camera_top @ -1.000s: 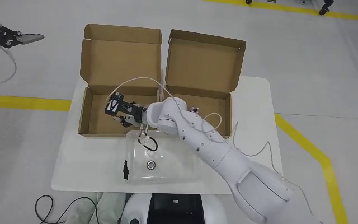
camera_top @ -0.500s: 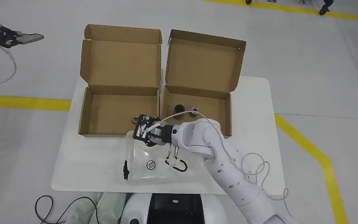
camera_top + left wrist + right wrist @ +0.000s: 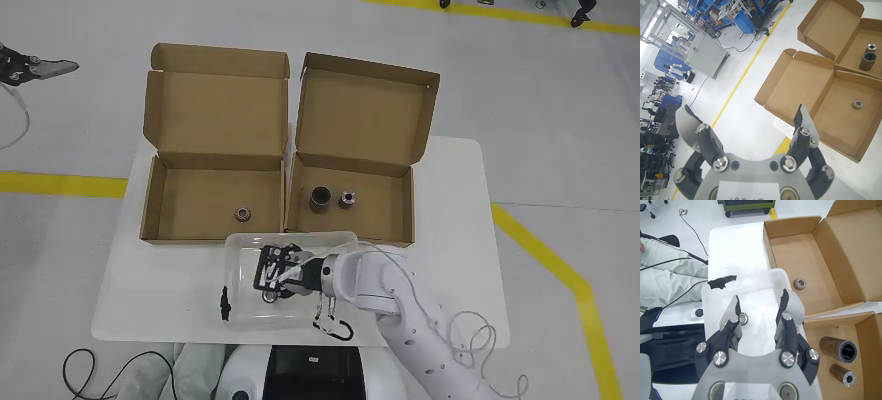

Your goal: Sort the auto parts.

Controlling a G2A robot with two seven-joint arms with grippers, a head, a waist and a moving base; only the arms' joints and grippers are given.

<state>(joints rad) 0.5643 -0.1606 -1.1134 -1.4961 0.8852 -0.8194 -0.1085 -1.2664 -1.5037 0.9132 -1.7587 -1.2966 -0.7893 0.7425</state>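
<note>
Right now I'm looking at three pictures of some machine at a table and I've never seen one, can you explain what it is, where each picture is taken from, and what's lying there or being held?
This is a two-armed robot sorting metal parts at a white table. The wide picture looks down from a camera above its arms; the other two come from cameras on its wrists, each showing its own gripper. On the table stand a clear bin and two open cardboard boxes. One box holds a small bearing ring; the other box holds a large metal cylinder and a small cylinder. The right gripper hangs open over the bin, where another ring lies, holding nothing. The left gripper is open and empty too, out beside the table.
</note>
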